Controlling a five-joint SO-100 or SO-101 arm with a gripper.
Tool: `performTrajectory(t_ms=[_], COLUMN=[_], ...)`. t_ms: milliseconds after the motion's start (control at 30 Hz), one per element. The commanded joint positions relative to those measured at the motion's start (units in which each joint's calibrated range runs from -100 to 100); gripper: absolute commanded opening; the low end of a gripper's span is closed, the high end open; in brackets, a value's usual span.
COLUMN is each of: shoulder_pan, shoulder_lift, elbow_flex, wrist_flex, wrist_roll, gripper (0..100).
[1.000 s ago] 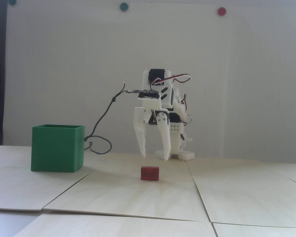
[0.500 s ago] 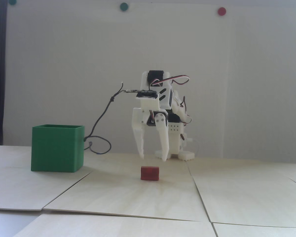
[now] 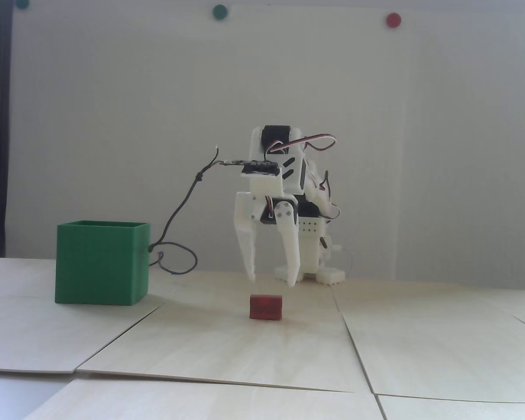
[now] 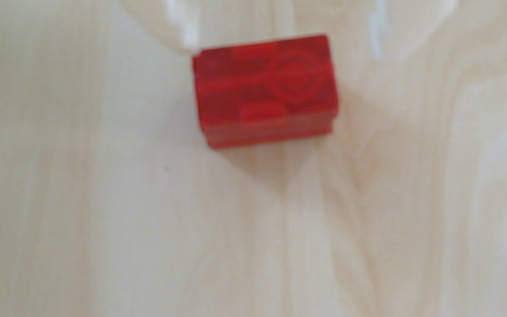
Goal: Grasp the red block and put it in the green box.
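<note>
Gripper [image 3: 273, 281] of white plastic hangs just above the small matte dark-red rectangular block [image 3: 266, 307], its 2 fingers spread, gripping nothing; large matte green cube-shaped box [image 3: 101, 263] stands well apart

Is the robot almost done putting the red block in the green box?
Not yet. The red block sits on the table, untouched. The gripper is open and hangs just above the block, its fingers spread on either side, so lining up looks done. Left to do: lower, close, lift, and carry it to the green box on the left of the fixed view.
</note>
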Motion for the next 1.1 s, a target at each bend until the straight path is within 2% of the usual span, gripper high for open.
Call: performTrajectory(t_ms=[0,233,733,1067], shoulder_pan=[0.10,-0.06,0.10,0.02], shoulder_lift=[-1.31,1.77,1.77,1.69], elbow_flex=[-4.89,-10.04,-10.04,-10.04], wrist_flex=[-0.08,-0.08,0.68,5.32], wrist_roll=[0.18,0.08,0.44,2.52], gripper=[20,20,20,20])
